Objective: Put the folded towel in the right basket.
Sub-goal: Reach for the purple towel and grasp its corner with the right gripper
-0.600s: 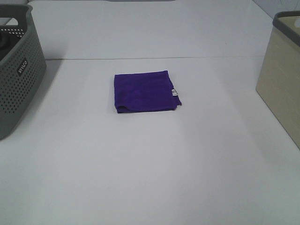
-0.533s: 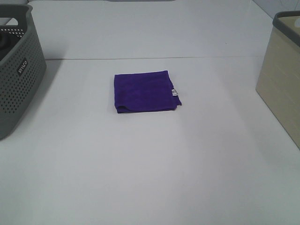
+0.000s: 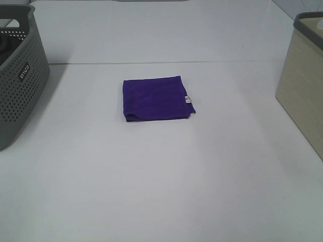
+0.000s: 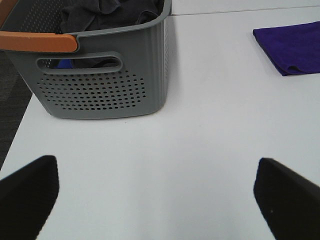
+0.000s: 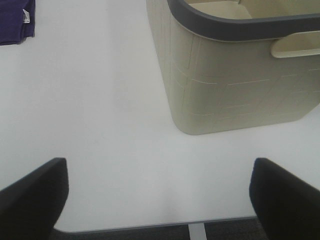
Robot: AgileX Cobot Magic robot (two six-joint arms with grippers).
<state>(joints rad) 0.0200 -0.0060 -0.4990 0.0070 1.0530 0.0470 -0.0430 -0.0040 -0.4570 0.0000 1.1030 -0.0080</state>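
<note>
The folded purple towel (image 3: 157, 98) lies flat on the white table, a small white tag at its right edge. It also shows in the left wrist view (image 4: 292, 46) and a corner of it in the right wrist view (image 5: 16, 21). The beige right basket (image 3: 303, 83) with a dark grey rim stands at the table's right edge; it also shows in the right wrist view (image 5: 235, 65) and looks empty. My left gripper (image 4: 157, 195) is open over bare table near the grey basket. My right gripper (image 5: 157, 197) is open, near the beige basket. Neither gripper shows in the exterior high view.
A grey perforated basket (image 3: 17, 75) with an orange handle stands at the left edge and holds dark cloth (image 4: 107, 12). The table's front edge (image 5: 150, 227) lies close under my right gripper.
</note>
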